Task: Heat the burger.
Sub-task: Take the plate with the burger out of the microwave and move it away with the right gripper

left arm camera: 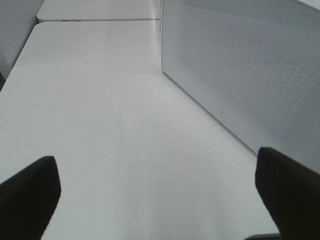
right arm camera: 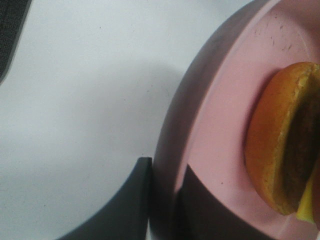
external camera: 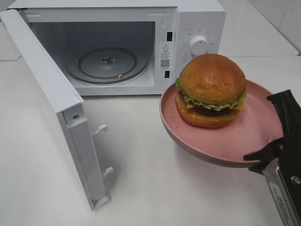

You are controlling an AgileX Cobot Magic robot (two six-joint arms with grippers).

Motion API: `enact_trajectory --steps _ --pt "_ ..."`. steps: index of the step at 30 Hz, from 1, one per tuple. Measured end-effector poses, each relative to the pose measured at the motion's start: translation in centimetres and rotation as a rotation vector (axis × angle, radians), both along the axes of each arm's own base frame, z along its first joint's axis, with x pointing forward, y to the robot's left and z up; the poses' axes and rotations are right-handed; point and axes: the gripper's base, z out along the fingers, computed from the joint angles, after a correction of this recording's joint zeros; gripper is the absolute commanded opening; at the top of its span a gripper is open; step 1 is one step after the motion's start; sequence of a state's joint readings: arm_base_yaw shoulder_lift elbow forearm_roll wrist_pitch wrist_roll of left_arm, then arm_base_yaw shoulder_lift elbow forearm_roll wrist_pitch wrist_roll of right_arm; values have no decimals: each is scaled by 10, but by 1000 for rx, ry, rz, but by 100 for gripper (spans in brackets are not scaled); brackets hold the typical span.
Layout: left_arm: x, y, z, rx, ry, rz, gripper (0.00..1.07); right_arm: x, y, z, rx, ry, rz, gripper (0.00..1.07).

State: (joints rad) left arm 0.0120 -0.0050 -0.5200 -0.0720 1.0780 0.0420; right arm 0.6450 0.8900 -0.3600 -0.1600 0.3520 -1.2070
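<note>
The right tool is clamped nearly shut on the rim of the pink plate, one finger above the rim and one below, and holds the plate lifted clear of the white surface with the burger sitting on it. The left tool hangs with its fingers spread wide and nothing between them, beside the outer face of the swung-out microwave door. The step in hand looks like carrying the plate into the open microwave; to do it well, keep the plate level so the burger does not slide, since the grip takes only one edge and the far side is unsupported, and steer toward 10 o'clock so the plate clears the control panel with its knob before lowering onto the glass turntable. From the right tool the burger lies at about 10 o'clock, well inside the rim and not touching the fingers, with the cavity further along the same line
</note>
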Motion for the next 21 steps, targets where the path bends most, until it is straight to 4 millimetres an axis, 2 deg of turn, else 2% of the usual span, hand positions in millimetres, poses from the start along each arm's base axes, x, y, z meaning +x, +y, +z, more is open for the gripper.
enact_trajectory --steps 12,21 --pt "0 0 0 0 0 0 98 -24 -20 -2 25 39 -84 0" --pt "0 0 0 0 0 0 98 -23 -23 -3 39 59 -163 0"
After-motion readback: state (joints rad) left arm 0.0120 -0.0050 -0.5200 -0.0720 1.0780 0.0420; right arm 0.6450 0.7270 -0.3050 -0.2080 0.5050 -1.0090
